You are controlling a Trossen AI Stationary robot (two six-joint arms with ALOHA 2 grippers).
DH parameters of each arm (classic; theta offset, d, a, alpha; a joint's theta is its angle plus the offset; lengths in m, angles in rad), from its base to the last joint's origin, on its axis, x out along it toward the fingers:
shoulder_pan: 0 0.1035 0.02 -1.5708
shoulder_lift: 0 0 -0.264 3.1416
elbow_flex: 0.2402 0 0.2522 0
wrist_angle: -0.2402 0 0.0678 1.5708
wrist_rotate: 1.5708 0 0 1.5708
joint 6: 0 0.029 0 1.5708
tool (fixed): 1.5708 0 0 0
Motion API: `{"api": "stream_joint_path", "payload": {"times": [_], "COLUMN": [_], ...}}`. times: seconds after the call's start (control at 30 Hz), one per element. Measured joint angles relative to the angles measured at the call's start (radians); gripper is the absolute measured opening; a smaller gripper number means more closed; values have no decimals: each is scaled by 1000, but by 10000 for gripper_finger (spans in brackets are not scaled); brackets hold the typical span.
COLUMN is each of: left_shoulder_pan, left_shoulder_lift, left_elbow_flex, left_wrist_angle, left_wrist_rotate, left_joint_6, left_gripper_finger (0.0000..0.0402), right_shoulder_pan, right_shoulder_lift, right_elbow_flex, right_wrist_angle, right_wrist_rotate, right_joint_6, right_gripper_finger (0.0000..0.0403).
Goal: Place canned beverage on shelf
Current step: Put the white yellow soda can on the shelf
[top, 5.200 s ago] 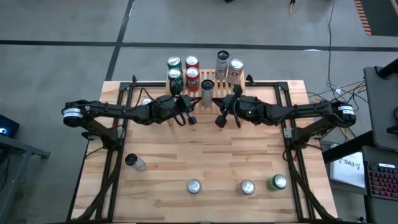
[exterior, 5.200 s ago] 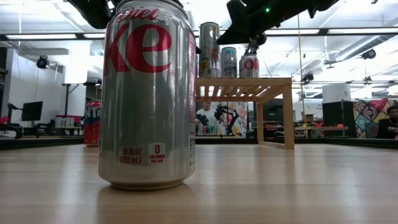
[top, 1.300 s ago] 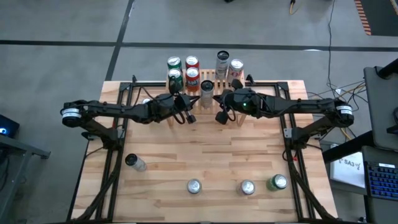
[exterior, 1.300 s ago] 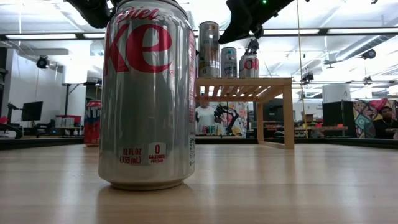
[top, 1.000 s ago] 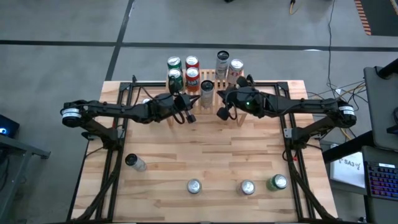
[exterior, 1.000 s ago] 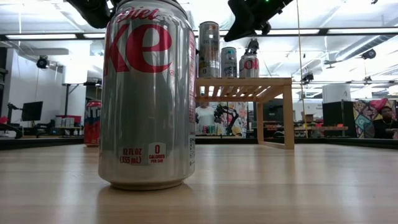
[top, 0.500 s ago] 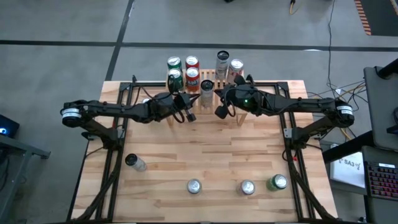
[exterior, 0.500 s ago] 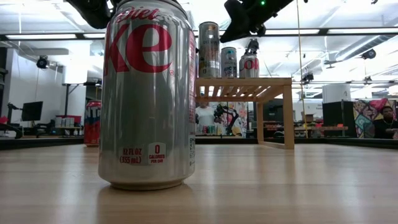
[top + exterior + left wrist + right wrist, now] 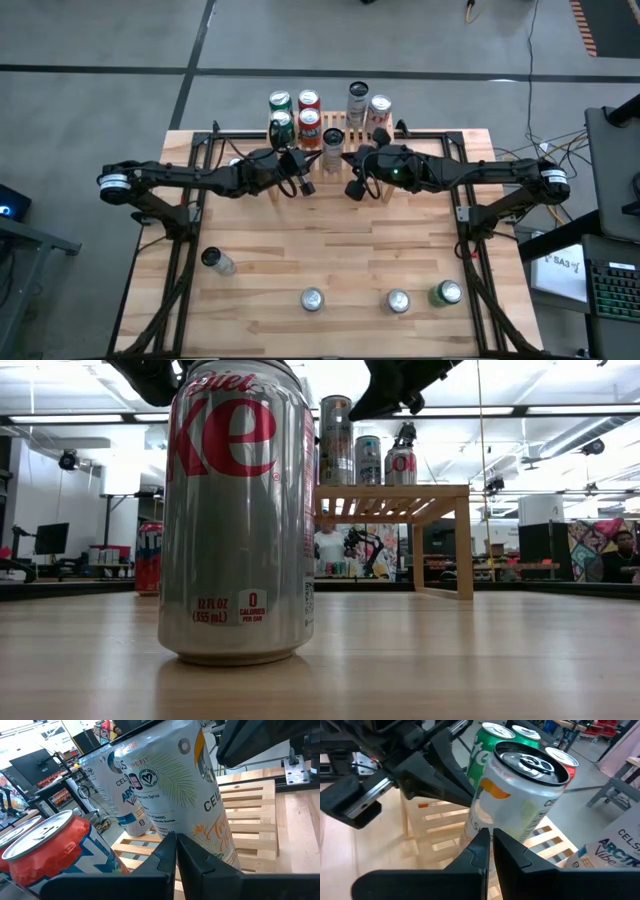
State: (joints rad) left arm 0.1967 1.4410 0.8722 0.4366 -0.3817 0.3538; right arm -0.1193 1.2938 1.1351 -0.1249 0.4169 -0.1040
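Observation:
The light-wood shelf (image 9: pixel 330 140) stands at the table's far edge with several cans on its slats. Among them are green and red ones (image 9: pixel 295 112) and a tall white can (image 9: pixel 333 140) (image 9: pixel 190 795) (image 9: pixel 520 795) near its front middle. My left gripper (image 9: pixel 303 186) (image 9: pixel 173 840) is shut and hovers just left of that white can, pointing toward it. My right gripper (image 9: pixel 352 188) (image 9: pixel 489 837) (image 9: pixel 365 410) is shut too and hovers just right of it. I see no touch between either gripper and the can.
Near the table's front edge stand two silver cans (image 9: pixel 313 298) (image 9: pixel 398 300) and a green one (image 9: pixel 447 292). A dark-topped can (image 9: pixel 215 261) sits at the front left. A Diet Coke can (image 9: pixel 238 510) fills the low view. Bare wood lies mid-table.
My right gripper has edged a little upward, staying shut. The cans on the shelf stand as before.

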Motion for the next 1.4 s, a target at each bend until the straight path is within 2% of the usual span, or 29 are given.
{"api": "stream_joint_path", "payload": {"times": [0.2, 0.33, 0.43, 0.7, 1.4], "left_shoulder_pan": [-3, -10, -11, -10, -5], "left_shoulder_lift": [0, -2, -1, 1, 1], "left_elbow_flex": [0, 0, 0, -1, -2], "left_wrist_angle": [-13, -47, -52, -26, -17], "left_wrist_rotate": [-26, -28, -19, -20, -26], "left_joint_6": [0, -14, -23, -26, -23], "left_gripper_finger": [0, 0, 0, 0, 0], "right_shoulder_pan": [2, -3, -28, -98, -22], "right_shoulder_lift": [-6, -9, -6, 16, 10], "right_elbow_flex": [0, 0, 0, 0, 0], "right_wrist_angle": [-13, -45, -41, 1, -3], "right_wrist_rotate": [14, 144, 173, 1, -6], "right_joint_6": [16, 11, -15, -27, -11], "right_gripper_finger": [13, 13, 13, 13, 13]}}
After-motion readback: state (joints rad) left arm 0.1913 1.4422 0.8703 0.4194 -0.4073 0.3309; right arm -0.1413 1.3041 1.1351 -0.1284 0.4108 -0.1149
